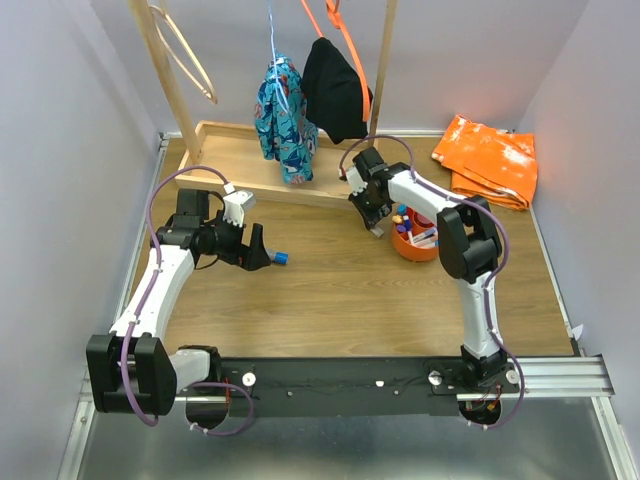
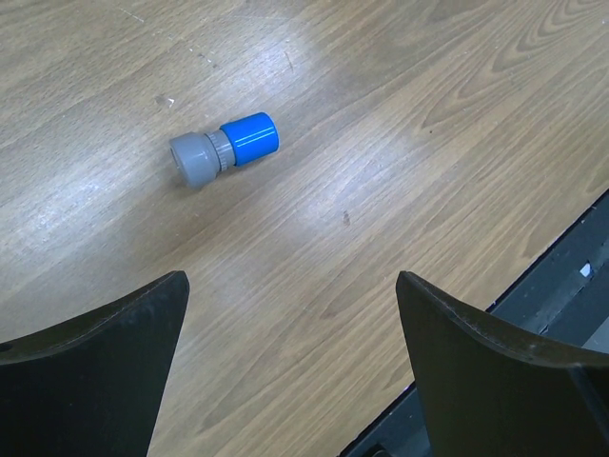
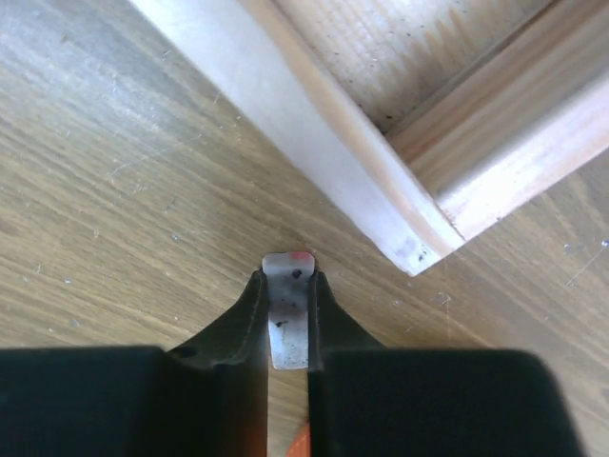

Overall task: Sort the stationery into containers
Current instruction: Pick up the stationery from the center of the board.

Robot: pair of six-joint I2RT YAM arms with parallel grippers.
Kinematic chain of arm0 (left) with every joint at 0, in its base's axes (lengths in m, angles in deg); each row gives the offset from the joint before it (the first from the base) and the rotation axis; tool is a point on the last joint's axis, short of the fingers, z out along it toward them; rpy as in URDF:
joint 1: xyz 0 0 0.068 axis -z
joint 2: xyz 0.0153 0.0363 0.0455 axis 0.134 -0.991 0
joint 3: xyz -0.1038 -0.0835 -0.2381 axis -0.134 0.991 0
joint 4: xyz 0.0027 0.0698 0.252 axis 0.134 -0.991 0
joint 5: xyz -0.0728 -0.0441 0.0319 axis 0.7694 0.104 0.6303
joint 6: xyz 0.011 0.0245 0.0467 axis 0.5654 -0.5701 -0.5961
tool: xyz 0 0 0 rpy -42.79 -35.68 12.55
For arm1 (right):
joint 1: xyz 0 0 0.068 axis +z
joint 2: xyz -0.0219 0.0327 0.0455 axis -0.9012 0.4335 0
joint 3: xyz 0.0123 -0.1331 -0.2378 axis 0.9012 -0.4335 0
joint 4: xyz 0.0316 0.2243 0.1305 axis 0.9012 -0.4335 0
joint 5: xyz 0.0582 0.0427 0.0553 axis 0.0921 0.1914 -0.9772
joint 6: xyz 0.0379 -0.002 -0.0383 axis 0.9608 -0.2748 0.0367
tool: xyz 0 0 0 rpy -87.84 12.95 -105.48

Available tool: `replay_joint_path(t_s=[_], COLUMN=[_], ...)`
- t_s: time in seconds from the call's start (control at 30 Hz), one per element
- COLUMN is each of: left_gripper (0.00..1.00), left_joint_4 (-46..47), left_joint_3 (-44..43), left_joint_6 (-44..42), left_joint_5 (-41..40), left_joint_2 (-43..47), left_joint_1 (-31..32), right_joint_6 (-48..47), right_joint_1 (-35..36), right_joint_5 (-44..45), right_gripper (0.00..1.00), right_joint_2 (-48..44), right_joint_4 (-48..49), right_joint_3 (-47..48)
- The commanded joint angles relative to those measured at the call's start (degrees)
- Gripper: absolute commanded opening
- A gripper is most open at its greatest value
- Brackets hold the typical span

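Observation:
A short blue piece with a grey end (image 1: pixel 279 258) lies on the wooden table; it also shows in the left wrist view (image 2: pixel 225 150). My left gripper (image 1: pixel 258 252) is open and empty just left of it, its jaws (image 2: pixel 290 281) wide apart. The orange cup (image 1: pixel 415 238) stands at centre right with several pens and highlighters in it. My right gripper (image 1: pixel 375 225) is just left of the cup, shut on a small smudged white piece with a red tip (image 3: pixel 287 314), held near the table.
The flat wooden tray base (image 1: pixel 225 160) with its upright posts runs along the back; its corner (image 3: pixel 419 238) is close ahead of my right gripper. Clothes (image 1: pixel 285 115) hang over it. An orange bag (image 1: pixel 490 160) lies back right. A black rail (image 1: pixel 350 385) runs along the near edge.

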Motion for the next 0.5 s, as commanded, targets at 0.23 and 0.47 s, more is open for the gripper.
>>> replay_joint_path(t_s=[0.23,0.47], left_gripper=[0.99,0.99], left_joint_4=[0.7,-0.6], left_joint_3=[-1.0,-4.5], left_joint_6=[1.0,0.6], left_joint_5=[3.0,4.4], left_joint_2=[0.2,-3.1], left_joint_1=[-0.4,-0.2], right_joint_6=[-1.0,0.9], right_joint_1=[4.8,6.8], right_joint_5=[-11.4,-16.1], right_gripper=[0.10,0.06], right_joint_2=[-12.6,-29.1], right_joint_4=[-2.3,0.9], right_joint_3=[0.8,-7.4])
